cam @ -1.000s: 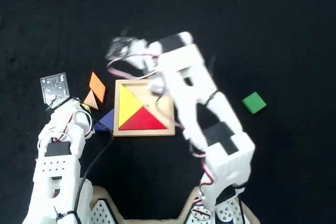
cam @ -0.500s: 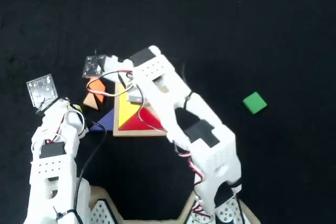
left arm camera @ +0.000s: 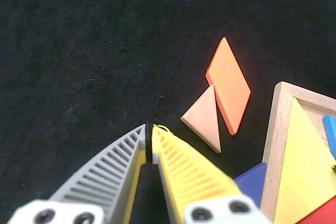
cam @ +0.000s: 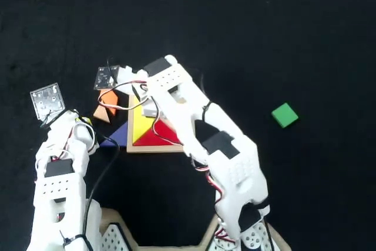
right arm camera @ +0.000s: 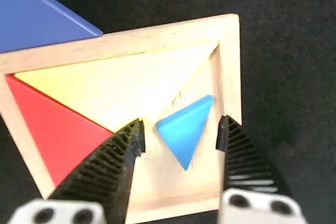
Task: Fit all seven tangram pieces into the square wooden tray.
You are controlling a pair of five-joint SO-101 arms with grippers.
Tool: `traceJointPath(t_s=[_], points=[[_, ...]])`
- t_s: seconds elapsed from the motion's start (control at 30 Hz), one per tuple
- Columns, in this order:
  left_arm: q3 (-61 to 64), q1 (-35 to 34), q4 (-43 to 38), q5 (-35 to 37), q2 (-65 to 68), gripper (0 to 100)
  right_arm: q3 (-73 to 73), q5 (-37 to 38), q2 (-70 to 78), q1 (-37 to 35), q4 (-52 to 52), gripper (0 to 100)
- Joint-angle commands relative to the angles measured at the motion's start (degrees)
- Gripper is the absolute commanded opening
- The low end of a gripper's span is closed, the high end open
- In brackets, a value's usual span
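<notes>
Three pieces lie inside the square wooden tray [cam: 154,149] [right arm camera: 157,32] [left arm camera: 273,145], which sits left of the table's [cam: 294,39] middle. The yellow triangle [cam: 140,124] [right arm camera: 118,85] [left arm camera: 299,166] has its long side against the tray's left rim, and the red triangle [cam: 150,138] [right arm camera: 47,124] lies along the near rim, the two meeting on a diagonal. The light-blue triangle [right arm camera: 185,129] rests on the bare wood just beside the tray's far rim, apart from the yellow one.

The right gripper [right arm camera: 180,124] hangs over the tray with its jaws spread wide, one on each side of the light-blue triangle; whether they touch it cannot be told. The right arm [cam: 176,86] stretches across the tray's right and far parts.

Against the outside of the tray's left rim, by the near corner, lies the dark-blue triangle [cam: 117,136] [left arm camera: 252,179] [right arm camera: 37,19]. Farther towards the table's left edge, the orange parallelogram [cam: 108,97] [left arm camera: 228,93] and the pale wooden triangle [cam: 101,114] [left arm camera: 205,119] touch only at the triangle's tip. The left gripper [left arm camera: 148,129] is closed with nothing in it, over bare black table near those two. The green square [cam: 285,115] lies well apart, towards the table's right edge.
</notes>
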Motion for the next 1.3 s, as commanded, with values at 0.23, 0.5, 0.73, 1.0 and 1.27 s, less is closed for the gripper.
traceJointPath(t_s=[0.23,0.5,0.73,1.0,1.27], points=[[-0.75,1.36,-1.32,-1.14,-0.97,3,2.51,0.35,-10.33,7.12,7.82,2.9],[-0.75,1.36,-1.23,-1.23,-0.97,3,5.58,0.35,-2.77,7.56,-0.09,1.4],[-0.75,1.45,-1.23,-1.23,-0.97,3,-4.18,0.35,3.82,6.24,-0.35,1.4],[-0.75,1.45,-1.23,-1.32,-0.97,3,-12.18,0.35,7.16,2.02,1.67,1.4],[-0.75,1.45,-1.23,-1.32,-0.97,3,-18.15,-1.93,6.99,3.43,6.77,1.1]])
